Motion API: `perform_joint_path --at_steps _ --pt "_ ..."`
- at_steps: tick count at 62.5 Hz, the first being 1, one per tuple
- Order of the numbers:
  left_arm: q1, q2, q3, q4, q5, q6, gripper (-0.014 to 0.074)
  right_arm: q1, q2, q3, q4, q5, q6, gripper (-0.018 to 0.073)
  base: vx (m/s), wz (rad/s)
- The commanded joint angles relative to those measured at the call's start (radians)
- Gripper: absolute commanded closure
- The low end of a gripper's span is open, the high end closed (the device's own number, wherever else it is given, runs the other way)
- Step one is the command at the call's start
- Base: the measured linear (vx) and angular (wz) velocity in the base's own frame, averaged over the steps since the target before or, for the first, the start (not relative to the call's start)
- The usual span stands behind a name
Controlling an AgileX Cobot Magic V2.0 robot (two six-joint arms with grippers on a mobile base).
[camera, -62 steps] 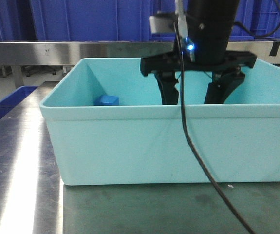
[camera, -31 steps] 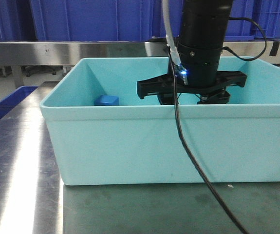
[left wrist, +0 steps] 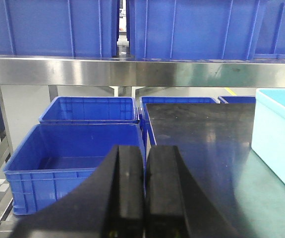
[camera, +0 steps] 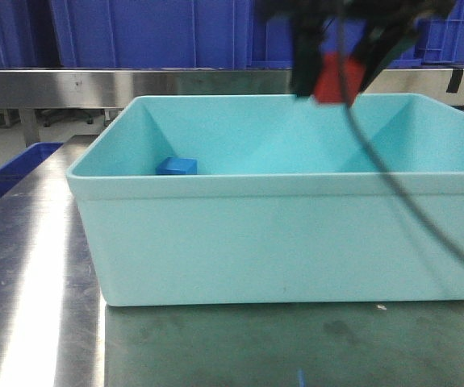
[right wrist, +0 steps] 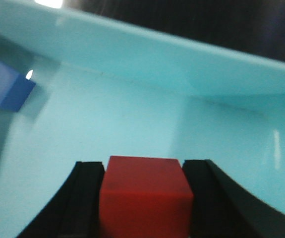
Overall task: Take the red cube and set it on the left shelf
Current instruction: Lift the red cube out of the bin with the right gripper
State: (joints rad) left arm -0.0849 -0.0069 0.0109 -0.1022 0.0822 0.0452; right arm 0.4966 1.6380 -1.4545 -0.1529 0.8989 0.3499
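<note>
Right hand (camera: 330, 81) grips the red cube (right wrist: 144, 196) above the turquoise tub (camera: 215, 242); left hand (left wrist: 144, 198) is closed and empty. Risks: the cube may slip during a fast swing or clip the left shelf (camera: 135, 85) rail.

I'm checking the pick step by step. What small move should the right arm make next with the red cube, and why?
Probably raise the right gripper a little higher before heading for the shelf. The red cube is clamped between its fingers, but in the front view it seems only just above the tub rim, so moving sideways now might clip the wall.
</note>
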Motion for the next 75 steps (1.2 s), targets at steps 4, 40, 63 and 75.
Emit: perform_joint_path --at_steps 4,40,63,75 --pt "-0.005 -0.012 0.024 -0.004 -0.088 -0.005 0.0495 -0.107 -0.154 -0.033 -0.078 0.012 -0.010 0.0399 0.00 0.00" --pt "-0.005 -0.012 0.024 -0.004 -0.088 -0.005 0.0495 -0.311 -0.803 0.529 -0.089 -0.277 -0.214 0.0399 0.00 0.00" --pt "-0.005 -0.012 0.024 -0.004 -0.088 -0.005 0.0495 -0.311 -1.269 0.924 -0.107 -0.473 -0.214 0.0399 0.00 0.00" --pt "-0.005 -0.012 0.024 -0.004 -0.088 -0.005 0.0495 -0.311 -1.440 0.949 -0.107 -0.479 -0.214 0.0399 0.00 0.00"
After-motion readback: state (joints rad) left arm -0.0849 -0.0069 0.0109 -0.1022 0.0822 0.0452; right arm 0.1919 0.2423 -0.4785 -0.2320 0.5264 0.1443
